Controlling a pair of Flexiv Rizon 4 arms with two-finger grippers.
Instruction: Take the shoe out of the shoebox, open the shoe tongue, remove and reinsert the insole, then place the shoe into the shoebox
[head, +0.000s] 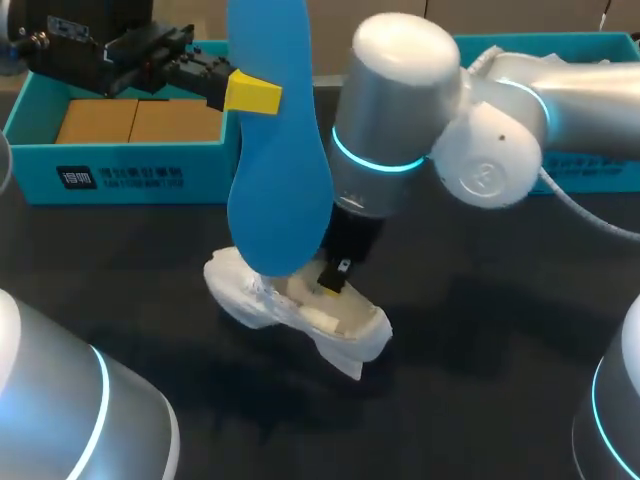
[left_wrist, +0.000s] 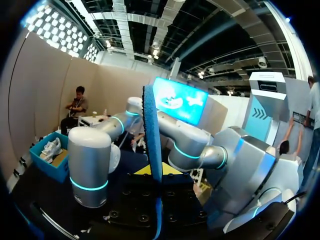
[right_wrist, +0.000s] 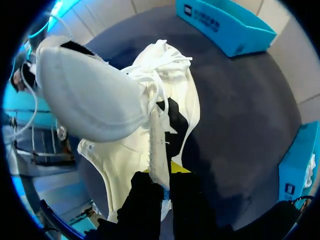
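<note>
A white shoe (head: 300, 310) lies on the dark table, near the middle. Above it a blue insole (head: 272, 160) hangs upright, with my left gripper (head: 262, 95) shut on its upper part. In the left wrist view the insole (left_wrist: 152, 130) stands edge-on between that gripper's (left_wrist: 158, 172) fingers. My right gripper (head: 332, 278) points down into the shoe's opening. Seen from the right wrist, it (right_wrist: 161, 180) is shut on a thin white flap below the laces, seemingly the shoe tongue (right_wrist: 156, 145), and the rest of the shoe (right_wrist: 95, 95) lies ahead of it.
An open teal shoebox (head: 120, 165) with a brown cardboard floor stands at the back left. A second teal box (head: 570, 50) sits at the back right, partly behind my right arm. Both boxes show in the right wrist view (right_wrist: 227, 25) (right_wrist: 300, 165).
</note>
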